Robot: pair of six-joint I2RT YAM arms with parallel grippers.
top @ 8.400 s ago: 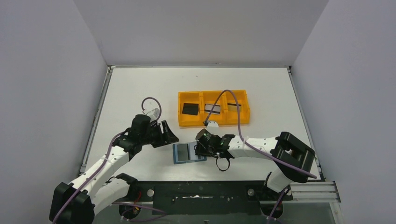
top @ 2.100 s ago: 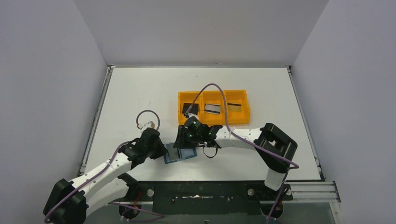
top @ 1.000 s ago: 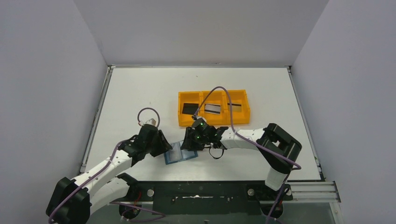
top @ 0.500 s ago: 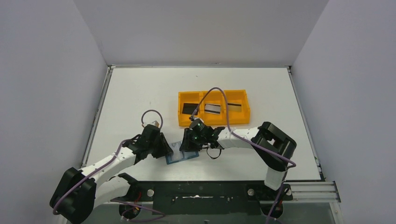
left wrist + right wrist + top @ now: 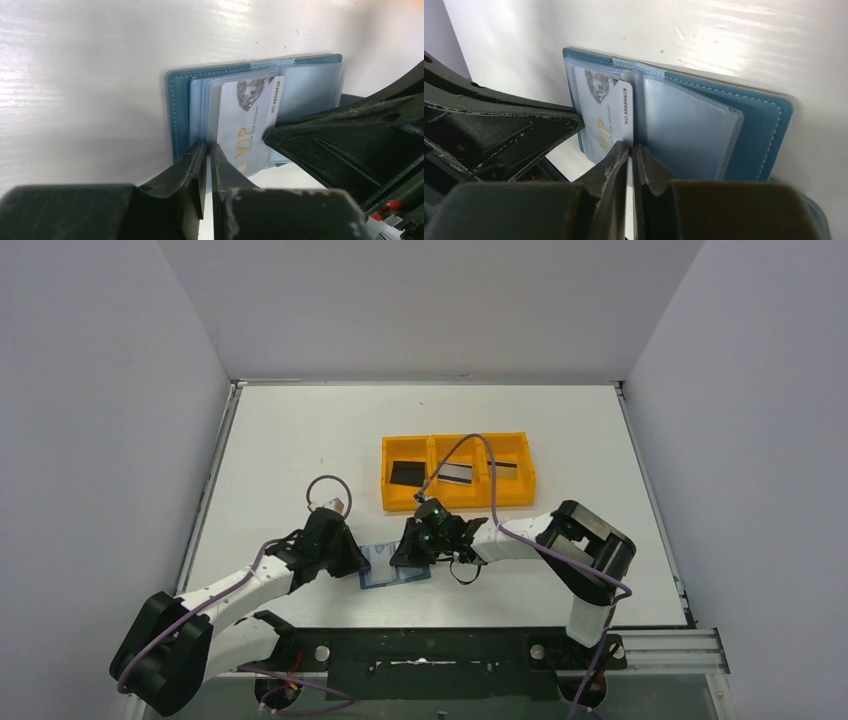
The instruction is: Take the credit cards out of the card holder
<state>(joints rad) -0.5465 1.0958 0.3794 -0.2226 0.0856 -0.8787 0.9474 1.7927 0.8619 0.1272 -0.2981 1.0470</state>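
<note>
**Top external view:** the open card holder lies flat on the white tabletop, near its front edge and just in front of the orange tray. The tray holds three credit cards, one to a compartment. The left end effector meets the holder's left side and the right end effector covers its right half. **Left wrist view:** the left end effector's fingers are drawn almost together, with only a thin slit between them, and appear to pinch the near edge of a clear pocket leaf of the holder. A white VIP card sticks partly out of that pocket, and the right end effector's tip touches its edge. **Right wrist view:** the right end effector's fingers are equally near closed. They appear clamped on the near corner of the white VIP card beside the central fold, and the teal border frames both halves.
</note>
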